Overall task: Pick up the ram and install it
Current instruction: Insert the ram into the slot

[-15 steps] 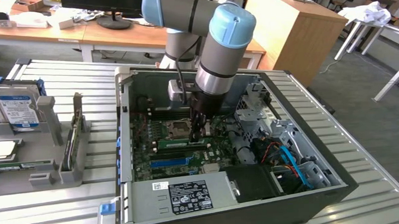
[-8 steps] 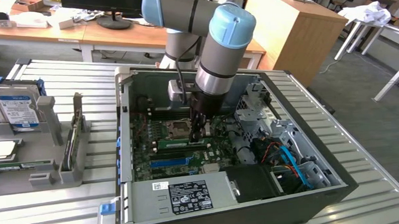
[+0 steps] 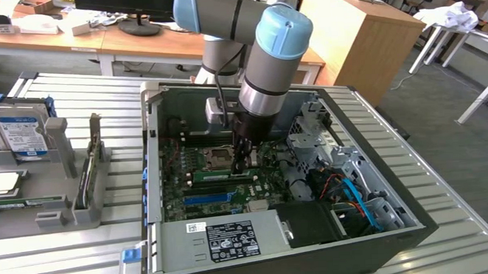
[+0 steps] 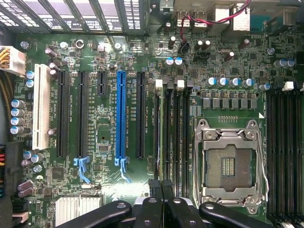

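The ram (image 3: 216, 172) is a thin green stick standing on edge in a motherboard slot next to the CPU socket, inside the open computer case (image 3: 152, 177). My gripper (image 3: 243, 166) reaches straight down into the case, its dark fingers shut together over one end of the stick. In the wrist view the ram (image 4: 164, 128) shows edge-on as a narrow green strip in its black slot. There my gripper (image 4: 161, 187) sits with its fingers pressed together right at the end of that strip. Whether the tips touch the ram I cannot tell.
The empty CPU socket (image 4: 229, 164) lies beside the memory slots, and a long blue slot (image 4: 120, 116) stands a few slots away. Outside the case, at the exterior view's left, a grey holder (image 3: 59, 210) carries a blue-labelled hard drive (image 3: 20, 135). The power supply (image 3: 223, 236) fills the case's near end.
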Motion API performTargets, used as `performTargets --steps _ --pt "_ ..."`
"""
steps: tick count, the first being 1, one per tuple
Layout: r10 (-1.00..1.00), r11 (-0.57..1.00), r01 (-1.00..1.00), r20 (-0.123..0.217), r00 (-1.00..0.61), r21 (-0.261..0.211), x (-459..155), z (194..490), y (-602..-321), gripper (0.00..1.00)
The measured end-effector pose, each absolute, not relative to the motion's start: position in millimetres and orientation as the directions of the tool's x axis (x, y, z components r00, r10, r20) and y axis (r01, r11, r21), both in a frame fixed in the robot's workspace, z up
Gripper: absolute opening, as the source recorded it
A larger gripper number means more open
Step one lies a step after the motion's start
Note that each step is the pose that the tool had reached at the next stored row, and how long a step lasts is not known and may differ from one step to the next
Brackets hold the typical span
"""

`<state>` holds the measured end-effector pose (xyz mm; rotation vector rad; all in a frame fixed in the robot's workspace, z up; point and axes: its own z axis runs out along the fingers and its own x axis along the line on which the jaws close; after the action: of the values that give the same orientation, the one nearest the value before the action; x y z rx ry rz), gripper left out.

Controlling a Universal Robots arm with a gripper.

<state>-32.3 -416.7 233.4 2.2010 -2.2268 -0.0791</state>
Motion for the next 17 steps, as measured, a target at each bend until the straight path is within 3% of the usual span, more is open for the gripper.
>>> performTargets --steps 17 --pt "-1.000 0.011 -0.999 -0.029 -0.012 0.043 -32.3 232.2 -416.7 0.12"
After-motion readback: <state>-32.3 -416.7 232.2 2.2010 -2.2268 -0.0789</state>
